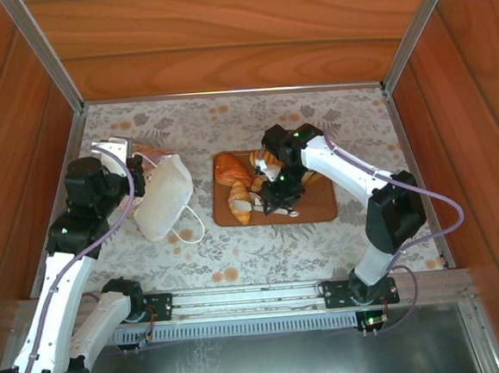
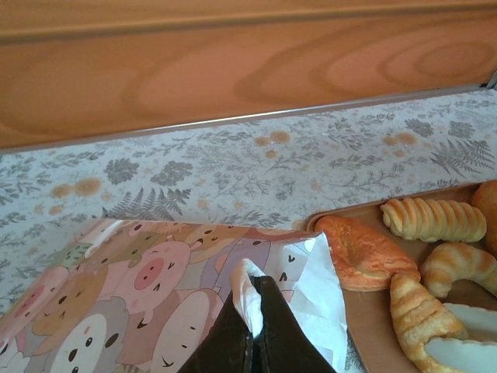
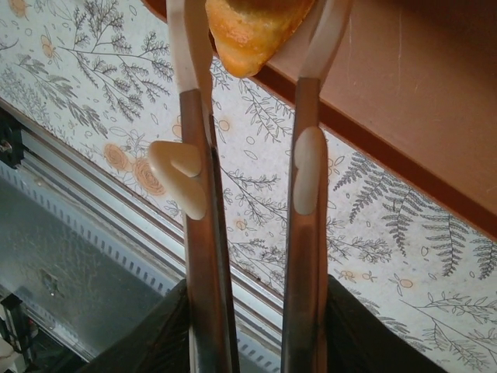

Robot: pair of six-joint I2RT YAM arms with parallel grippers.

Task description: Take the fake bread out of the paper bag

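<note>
evidently, right gripper (image 1: 282,199) was clamped on tongs holding one piece of fake bread (image 3: 252,27), held right over the tray (image 3: 419,93) edge; other pieces lay on the tray. left gripper (image 2: 252,334) was closed, pinching the paper bag (image 2: 140,287) rim. judged best: shift inward over bare tray, lower, then release so it couldn't roll off.
</note>
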